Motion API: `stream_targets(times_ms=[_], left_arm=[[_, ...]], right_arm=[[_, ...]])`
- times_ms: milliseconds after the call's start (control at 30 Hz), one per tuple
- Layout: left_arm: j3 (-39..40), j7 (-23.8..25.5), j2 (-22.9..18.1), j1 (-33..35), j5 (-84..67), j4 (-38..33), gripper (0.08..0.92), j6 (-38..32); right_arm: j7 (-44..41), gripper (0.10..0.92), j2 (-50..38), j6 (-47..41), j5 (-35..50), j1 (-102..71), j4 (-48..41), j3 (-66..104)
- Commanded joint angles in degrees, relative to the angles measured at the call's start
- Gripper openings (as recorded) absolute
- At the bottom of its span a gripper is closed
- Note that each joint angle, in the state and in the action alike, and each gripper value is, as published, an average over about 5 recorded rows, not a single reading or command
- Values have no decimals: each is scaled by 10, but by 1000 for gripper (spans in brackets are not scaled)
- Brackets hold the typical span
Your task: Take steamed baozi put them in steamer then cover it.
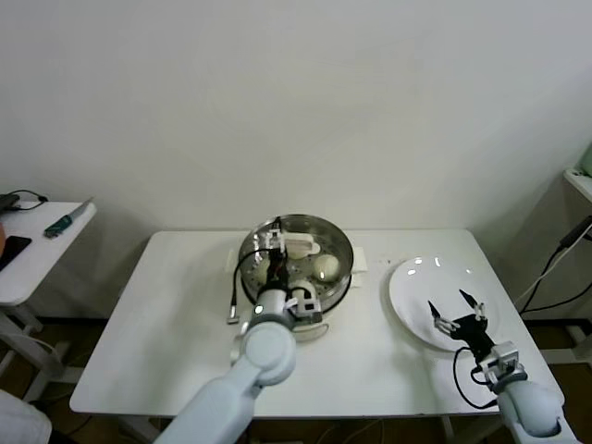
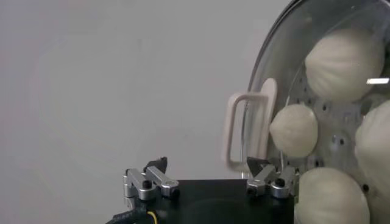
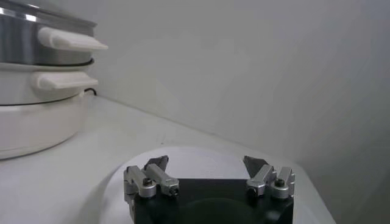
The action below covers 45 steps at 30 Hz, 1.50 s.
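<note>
The shiny steamer [image 1: 338,250] stands on its white pot base at the table's middle. The clear glass cover [image 1: 319,233] lies on it, white bar handle [image 1: 302,246] up. Several cream baozi [image 1: 326,266] show through the glass. In the left wrist view the baozi [image 2: 294,129] lie on the perforated floor under the cover [image 2: 268,55], beside the handle [image 2: 247,131]. My left gripper [image 1: 274,242] is open and empty over the steamer's left part, also seen in its wrist view [image 2: 207,165]. My right gripper [image 1: 458,313] is open and empty over the bare white plate [image 1: 416,282].
A side table [image 1: 37,250] with small items stands at far left. A black cable [image 1: 231,296] runs beside the pot. Cables [image 1: 555,268] hang at far right. The right wrist view shows the steamer [image 3: 36,36], the pot base [image 3: 30,122] and the plate [image 3: 201,159].
</note>
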Motion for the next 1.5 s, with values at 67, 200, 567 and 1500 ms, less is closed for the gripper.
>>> stream_targets(times_ms=[67,200,567,1500], left_arm=[[-55,-52,68,105,-107,-157,822,24],[-119,-110,93,144,-231,-187,823,1],[-358,-223,80,299,-610,-214,823,-243],[-393,-222,-15,317,-817,-35,823,-439]], right_arm=[[2,823,-3,-49,-3,3,22,-2],[4,823,-4,-49,13,-4,39,1],[4,823,8,-36,34,-37,81,13],[-18,823,28,32,64,-74,86,34]])
